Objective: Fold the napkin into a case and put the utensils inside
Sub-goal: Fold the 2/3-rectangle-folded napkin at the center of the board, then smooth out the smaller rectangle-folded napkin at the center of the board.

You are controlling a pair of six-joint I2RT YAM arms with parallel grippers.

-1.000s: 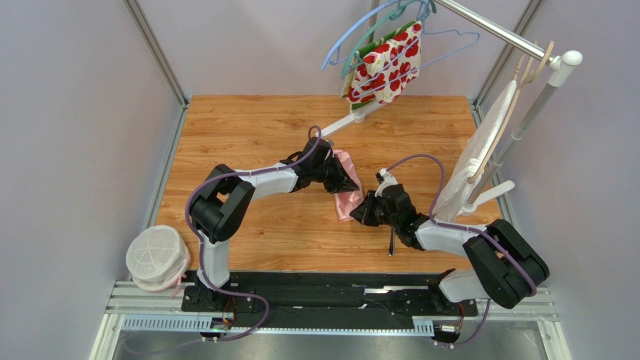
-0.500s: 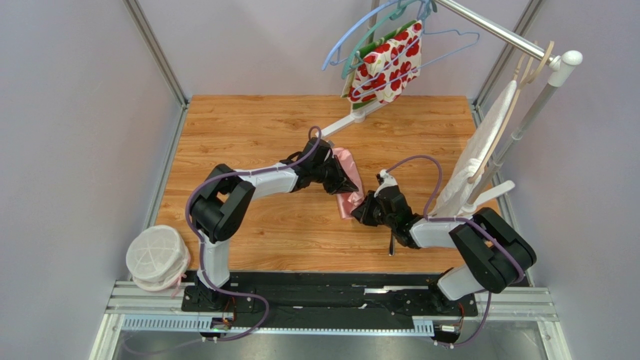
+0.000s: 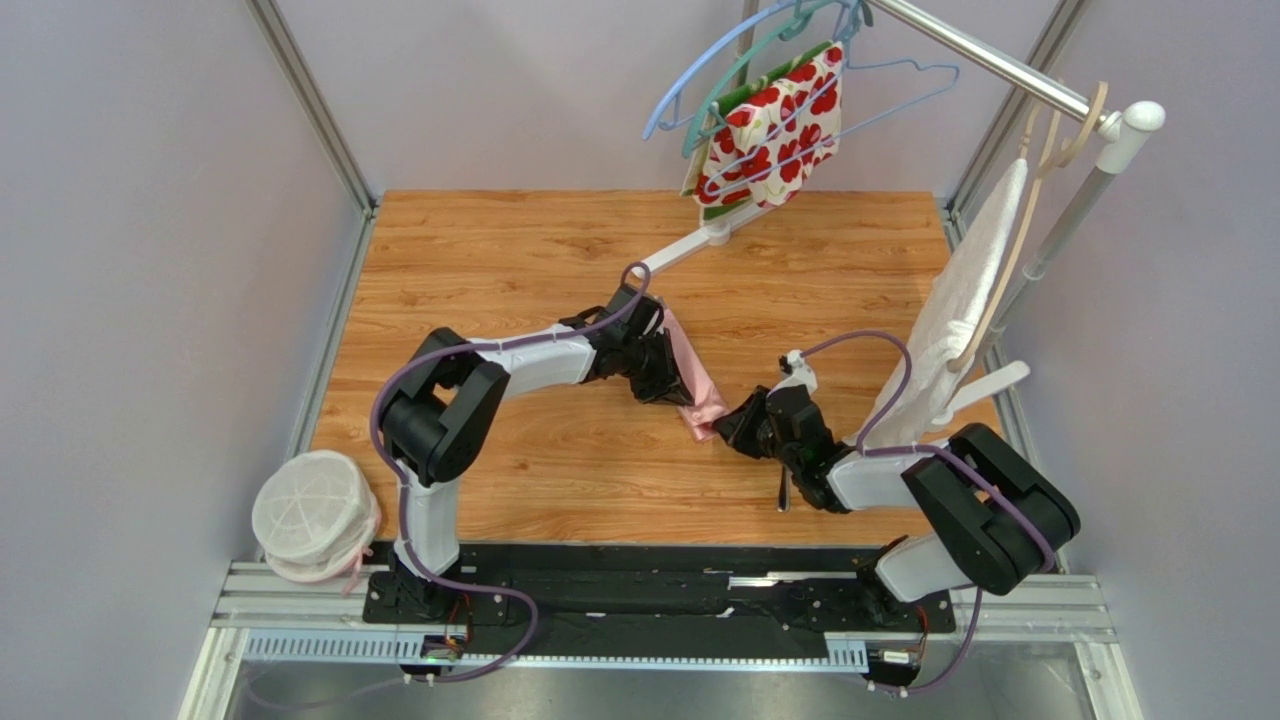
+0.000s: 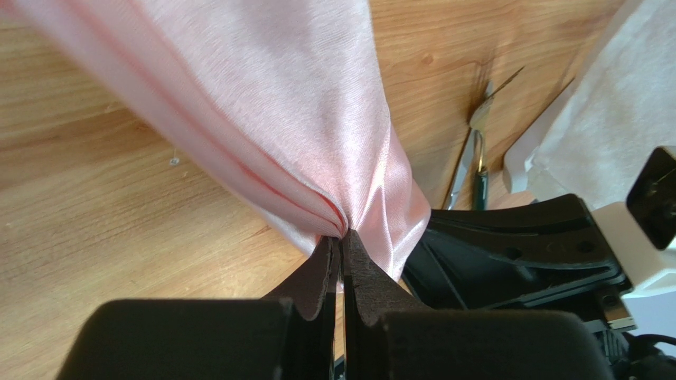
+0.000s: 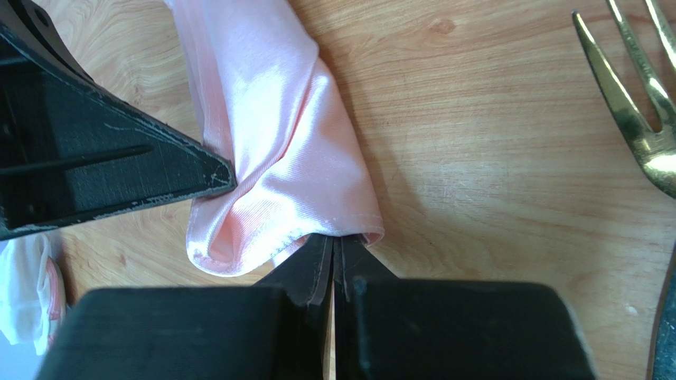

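Left gripper and right gripper each pinch an end of the bunched pink napkin near the fork, mid-fold; next it likely needs laying flat and creasing

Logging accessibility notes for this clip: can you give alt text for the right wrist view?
The right hand, shut, pinches the edge of a bunched light-pink napkin over the wooden table. The black tip of the left hand meets the cloth from the left, and fork tines show at upper right.

Top view high above the table, looking down, wrist views close, facing each other, sharing the napkin
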